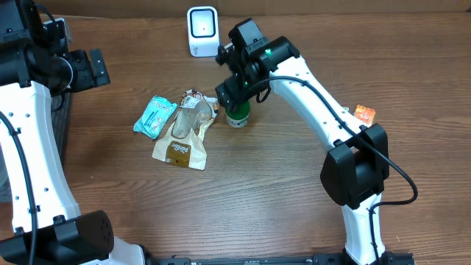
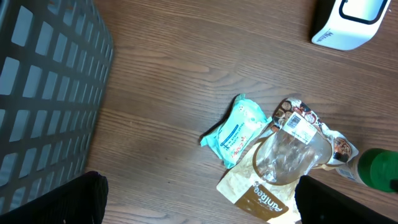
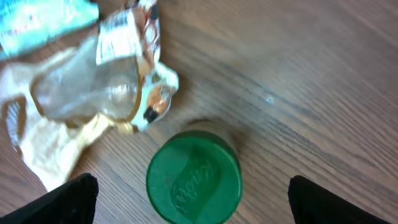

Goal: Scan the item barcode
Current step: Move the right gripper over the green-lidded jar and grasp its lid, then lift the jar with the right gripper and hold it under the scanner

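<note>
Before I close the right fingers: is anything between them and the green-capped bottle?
Nothing visible. The green-capped bottle stands uncovered below the open right fingers; the clear snack pouch lies beside it, not over the cap.

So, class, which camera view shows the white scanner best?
The overhead view: the whole scanner shows, upright and unobstructed. The left wrist view catches only part of it, cut off by the frame's top edge. The right wrist view misses it.
</note>
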`<state>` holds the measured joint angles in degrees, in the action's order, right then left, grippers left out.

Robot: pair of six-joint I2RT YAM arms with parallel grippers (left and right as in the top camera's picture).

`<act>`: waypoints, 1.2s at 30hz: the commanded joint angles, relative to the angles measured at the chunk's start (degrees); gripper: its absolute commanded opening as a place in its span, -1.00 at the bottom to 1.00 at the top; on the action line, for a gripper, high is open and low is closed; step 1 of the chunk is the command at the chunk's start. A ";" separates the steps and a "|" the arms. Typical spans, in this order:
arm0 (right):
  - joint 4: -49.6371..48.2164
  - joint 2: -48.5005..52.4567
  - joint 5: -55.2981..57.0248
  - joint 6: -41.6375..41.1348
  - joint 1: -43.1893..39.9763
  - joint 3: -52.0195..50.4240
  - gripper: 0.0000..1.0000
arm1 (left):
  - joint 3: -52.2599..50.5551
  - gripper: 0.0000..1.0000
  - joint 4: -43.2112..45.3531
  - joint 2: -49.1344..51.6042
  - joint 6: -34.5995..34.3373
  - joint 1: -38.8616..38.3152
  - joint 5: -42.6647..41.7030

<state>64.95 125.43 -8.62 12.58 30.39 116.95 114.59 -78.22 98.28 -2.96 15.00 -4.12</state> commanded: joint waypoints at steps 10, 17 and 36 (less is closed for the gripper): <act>-1.86 3.50 3.45 8.68 1.42 -4.50 0.78 | 0.63 0.99 0.04 -0.13 -0.42 -0.39 -0.37; -3.39 3.63 3.48 8.68 1.38 -5.33 0.74 | 0.63 0.99 0.04 -0.13 -0.42 -0.39 -0.35; -0.04 2.73 0.81 -11.56 1.36 1.90 -0.11 | 0.63 0.99 0.04 -0.13 -0.42 -0.42 -0.37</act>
<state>63.33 129.19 -3.70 9.17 31.75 113.34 114.59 -78.22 98.28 -2.96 14.98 -4.12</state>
